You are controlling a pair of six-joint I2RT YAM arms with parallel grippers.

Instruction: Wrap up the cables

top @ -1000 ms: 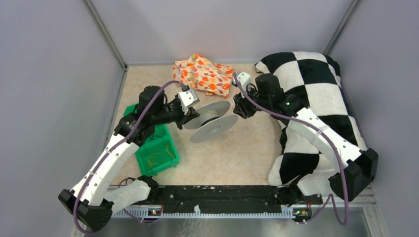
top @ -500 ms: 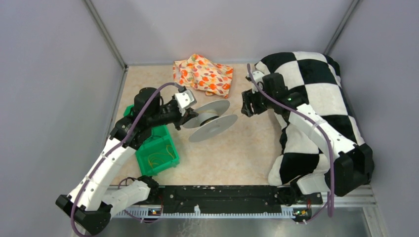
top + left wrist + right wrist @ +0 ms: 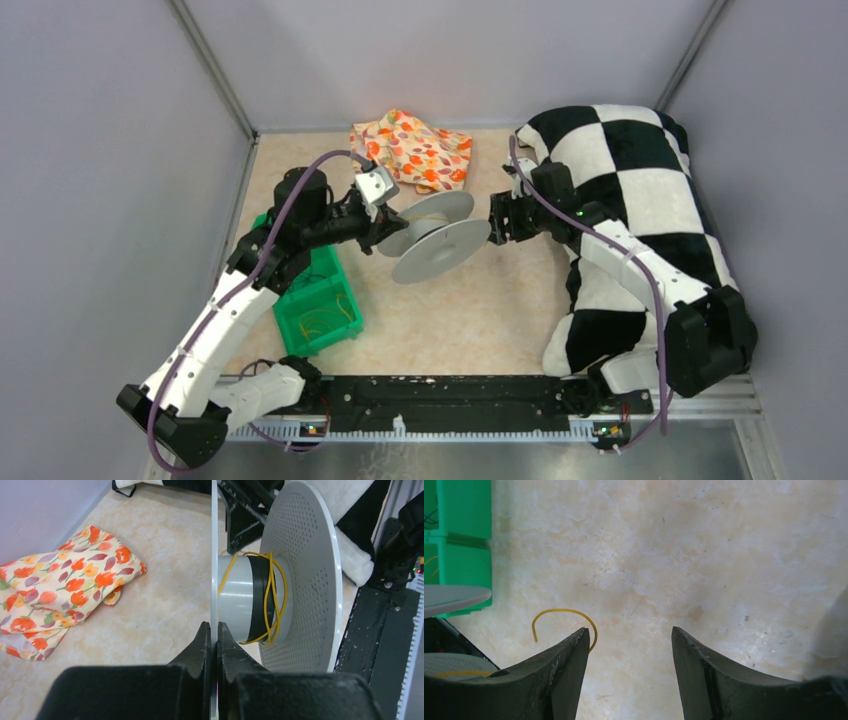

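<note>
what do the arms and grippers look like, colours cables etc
Both the left arm and right arm have white link shells with black joints and bases. A thick purple cord runs along each. The fingers are black, wedge-shaped, tapering.

Beige table: cloth, pillow, green bin

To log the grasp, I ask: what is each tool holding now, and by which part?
The left tool pinches the grey plastic spool by the rim of its round flange nearer the cloth. The right tool is open, holding nothing.
</note>
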